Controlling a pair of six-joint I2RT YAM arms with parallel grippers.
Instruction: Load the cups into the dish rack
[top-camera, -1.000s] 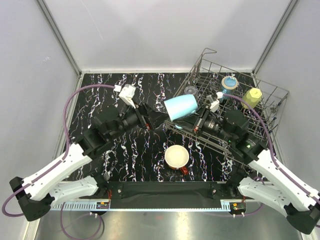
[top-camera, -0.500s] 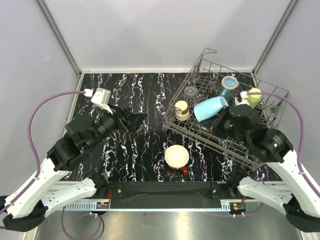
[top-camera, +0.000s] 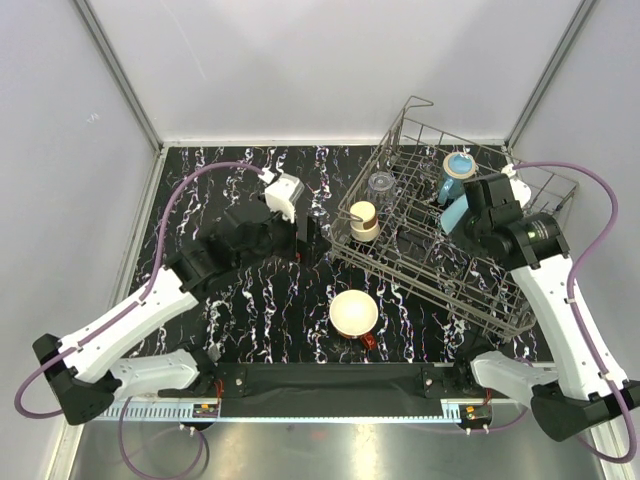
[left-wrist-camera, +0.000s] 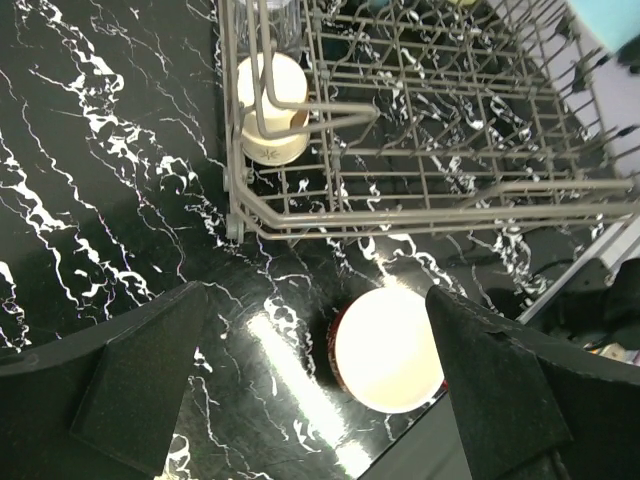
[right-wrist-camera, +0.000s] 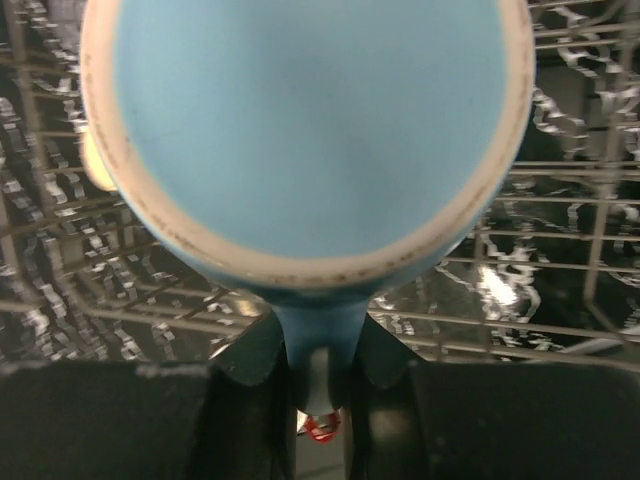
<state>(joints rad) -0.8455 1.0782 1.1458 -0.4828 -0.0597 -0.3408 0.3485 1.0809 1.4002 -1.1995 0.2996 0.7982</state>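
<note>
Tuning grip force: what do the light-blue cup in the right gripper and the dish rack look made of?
Light-blue cup: probably glazed ceramic; smooth blue surface, and the pale speckled ring edging it looks unglazed.
Dish rack: thin grey metal wire, likely steel, with faint glints along the rods.

The left gripper (left-wrist-camera: 315, 292) is spread wide, its two dark fingers (left-wrist-camera: 140, 385) rising from the lower left and lower right corners of the frame. Between them, at bottom centre, a red mug (left-wrist-camera: 388, 345) with a pale inside stands upright on the black, white-veined table (left-wrist-camera: 90, 170). Just above the mug, the dish rack (left-wrist-camera: 440, 210) of grey wire fills the upper right. Inside the rack's left corner sits a small cream cup (left-wrist-camera: 270, 120) behind a wire loop, with a clear tumbler (left-wrist-camera: 277, 14) just above it, cropped by the top edge. A light-blue cup (left-wrist-camera: 612, 18) shows partly in the top right corner.
</note>
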